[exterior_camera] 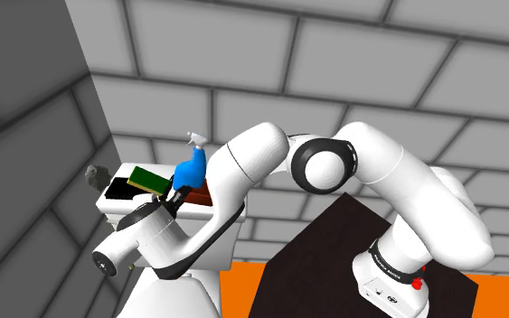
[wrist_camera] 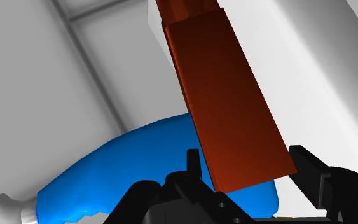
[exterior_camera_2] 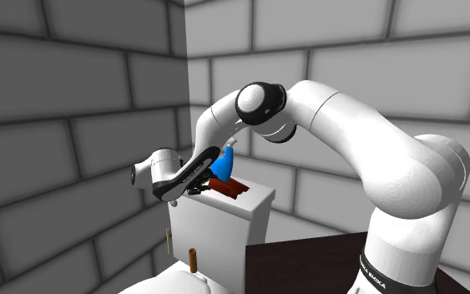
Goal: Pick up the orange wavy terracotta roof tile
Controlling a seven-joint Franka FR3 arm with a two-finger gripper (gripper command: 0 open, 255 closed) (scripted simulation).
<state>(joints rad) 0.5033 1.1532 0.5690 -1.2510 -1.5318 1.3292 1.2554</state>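
The roof tile [exterior_camera: 200, 193] is a long, narrow slab, dark rust-red rather than bright orange. It lies flat on top of the white tank [exterior_camera_2: 224, 227], just beside the blue spray bottle [exterior_camera: 192, 169]. In the wrist view its face [wrist_camera: 228, 108] looks smooth with one step across; any waviness is hard to make out.

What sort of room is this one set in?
Probably a bathroom: a white toilet tank with the bowl below it, a blue spray bottle on the tank, and grey block walls.
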